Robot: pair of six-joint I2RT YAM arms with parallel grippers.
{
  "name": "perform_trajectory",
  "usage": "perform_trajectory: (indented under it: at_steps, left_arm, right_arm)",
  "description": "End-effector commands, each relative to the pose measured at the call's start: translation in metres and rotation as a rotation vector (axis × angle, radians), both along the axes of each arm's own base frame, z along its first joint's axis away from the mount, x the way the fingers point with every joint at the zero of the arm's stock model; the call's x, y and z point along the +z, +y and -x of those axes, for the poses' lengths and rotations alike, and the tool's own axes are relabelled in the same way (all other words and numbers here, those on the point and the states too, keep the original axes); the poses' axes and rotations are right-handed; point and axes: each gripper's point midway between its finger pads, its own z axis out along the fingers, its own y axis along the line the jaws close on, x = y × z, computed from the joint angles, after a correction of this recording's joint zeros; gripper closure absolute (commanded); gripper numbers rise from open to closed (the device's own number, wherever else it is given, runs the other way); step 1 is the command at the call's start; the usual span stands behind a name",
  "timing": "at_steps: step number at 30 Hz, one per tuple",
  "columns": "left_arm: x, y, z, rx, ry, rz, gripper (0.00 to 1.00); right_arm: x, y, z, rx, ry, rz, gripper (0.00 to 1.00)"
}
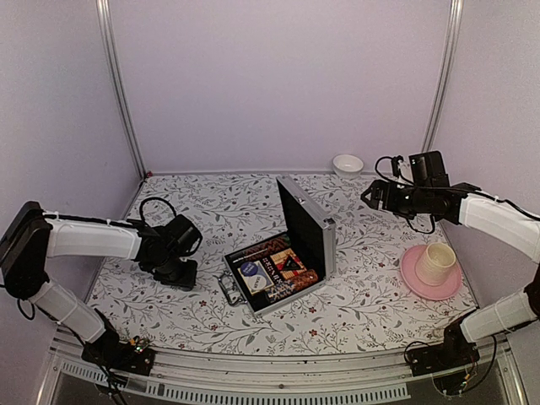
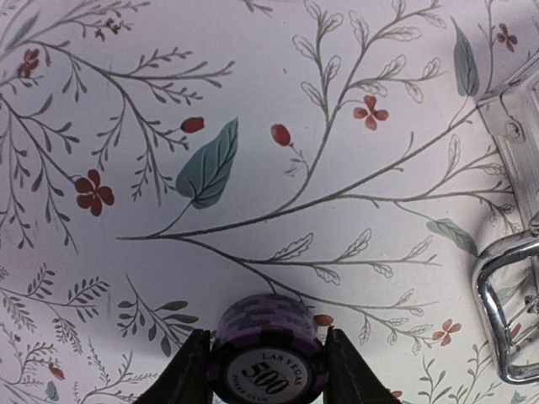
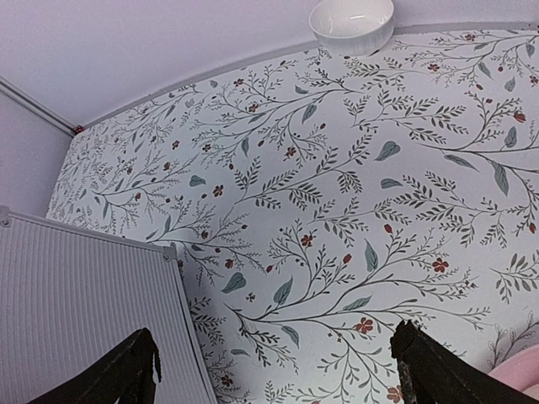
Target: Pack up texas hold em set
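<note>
The silver briefcase of the texas hold em set lies open mid-table, its lid upright. Card decks and a blue round label sit in its black tray. My left gripper is down on the cloth to the case's left. In the left wrist view that gripper is shut on a short stack of purple poker chips marked 500, a finger pressing on each side. The case's metal handle shows at the right. My right gripper hangs open above the cloth, right of the ribbed lid.
A cream cup stands on a pink plate at the right. A small white bowl sits by the back wall, also seen from the right wrist as the white bowl. Purple walls enclose the table.
</note>
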Motion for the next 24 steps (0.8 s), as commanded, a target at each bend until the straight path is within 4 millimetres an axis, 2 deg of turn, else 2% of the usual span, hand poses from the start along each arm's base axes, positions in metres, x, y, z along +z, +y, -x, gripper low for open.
perform_trajectory:
  at_steps: [1, 4, 9, 12, 14, 16, 19, 22, 24]
  left_arm:
    - [0.037, -0.024, -0.026, -0.059, -0.163, 0.075, 0.97]
    - [0.065, -0.044, -0.040, -0.118, -0.271, 0.150, 1.00]
    - [0.110, -0.067, -0.052, -0.203, -0.446, 0.260, 1.00]
    - [0.148, -0.090, -0.051, -0.300, -0.601, 0.377, 1.00]
    - [0.172, -0.102, -0.048, -0.362, -0.700, 0.432, 1.00]
    - [0.193, -0.112, -0.042, -0.420, -0.789, 0.467, 1.00]
    - [0.219, -0.124, -0.032, -0.497, -0.908, 0.489, 1.00]
    - [0.244, -0.135, -0.024, -0.560, -1.025, 0.483, 1.00]
    - [0.262, -0.142, -0.019, -0.579, -1.109, 0.475, 1.00]
  right_arm:
    - [0.049, 0.012, 0.004, 0.064, -0.094, -0.093, 0.02]
    - [0.077, 0.031, 0.014, 0.173, -0.119, -0.166, 0.02]
    - [0.129, 0.067, 0.041, 0.384, -0.166, -0.284, 0.03]
    - [0.165, 0.100, 0.063, 0.526, -0.202, -0.322, 0.04]
    - [0.181, 0.124, 0.080, 0.612, -0.211, -0.329, 0.04]
    - [0.191, 0.149, 0.098, 0.688, -0.212, -0.314, 0.05]
    - [0.201, 0.175, 0.112, 0.742, -0.217, -0.280, 0.07]
    - [0.201, 0.199, 0.122, 0.792, -0.202, -0.289, 0.12]
    - [0.195, 0.215, 0.122, 0.789, -0.183, -0.266, 0.16]
